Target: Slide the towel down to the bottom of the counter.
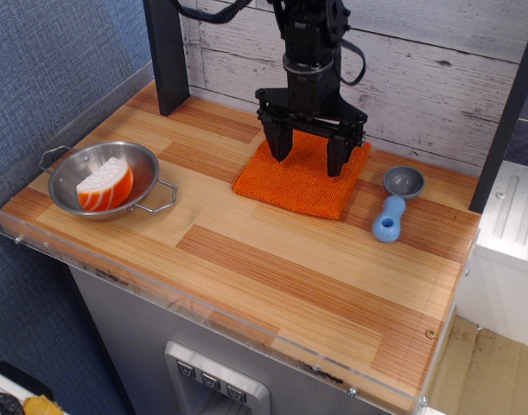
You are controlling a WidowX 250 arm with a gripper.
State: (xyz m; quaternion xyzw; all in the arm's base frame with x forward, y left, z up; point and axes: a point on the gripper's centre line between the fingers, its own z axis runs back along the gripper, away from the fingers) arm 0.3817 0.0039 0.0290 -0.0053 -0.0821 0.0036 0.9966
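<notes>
Towel: a bright orange towel (302, 175) lies flat near the back of the counter (272, 277), close to the white plank wall; its near edge faces the open wood in front.
Gripper: a black gripper (309, 161) hangs directly above the towel's back half; jaws spread wide, holding nothing; whether the fingertips (281, 149) touch the cloth cannot be told.
Key relation: the towel sits straight below the gripper; the counter's front edge, the likely goal, lies well apart toward the camera; a downward press, then a pull forward, seems called for.
Neighbours: a blue scoop (393, 206) just right of the towel; a steel bowl (104, 178) with an orange slice toy (105, 185) well to the left.
</notes>
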